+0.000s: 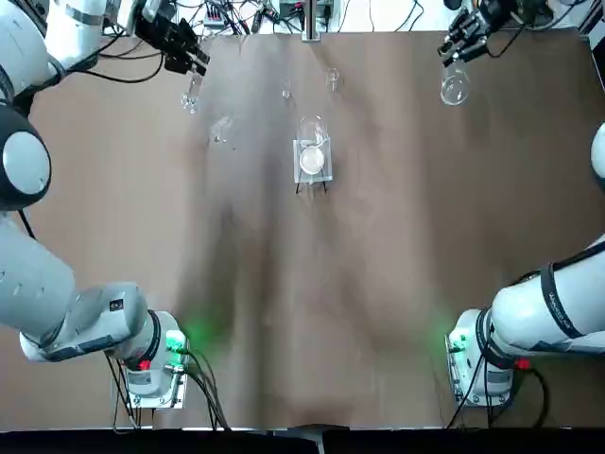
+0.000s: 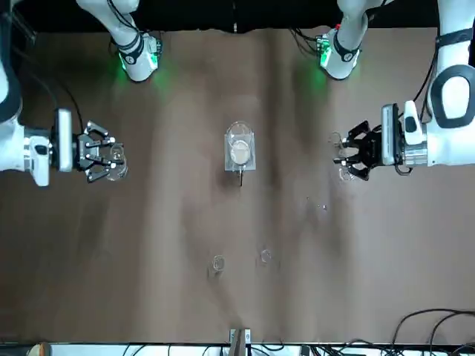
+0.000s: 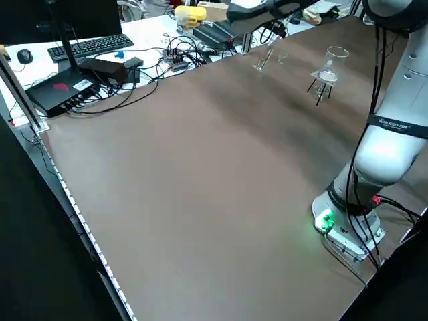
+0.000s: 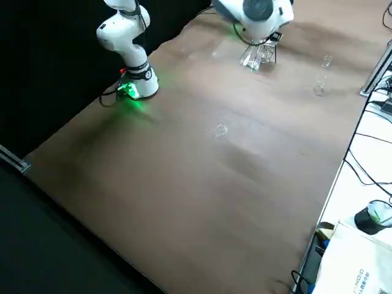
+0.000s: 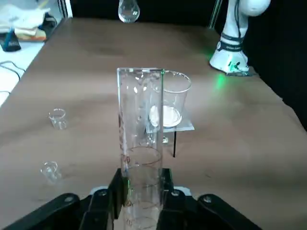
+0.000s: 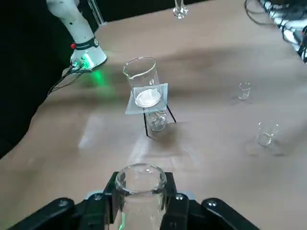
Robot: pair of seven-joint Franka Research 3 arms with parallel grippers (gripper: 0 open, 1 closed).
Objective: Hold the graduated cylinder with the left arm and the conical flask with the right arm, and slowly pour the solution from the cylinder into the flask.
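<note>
Top view first, reading from our left: our left gripper hangs over the far left part of the brown table, its jaws closed on the graduated cylinder, which juts out tilted beyond the fingertips. Our left wrist view shows the same grip up close, the fingers pressed against both sides of the clear tube, which carries red scale marks low down. We cannot tell from any view whether the tube holds liquid. Moving right, a wide clear beaker stands on a white square stand with thin black legs near the middle of the far half of the table, well apart from both grippers. Two small glass cups sit just beyond it, toward the far edge. Farther right, our right gripper is over the far right part of the table with its jaws clamped around the conical flask. Our right wrist view shows the flask's open neck sitting between the two fingers, with the beaker on its stand ahead.
</note>
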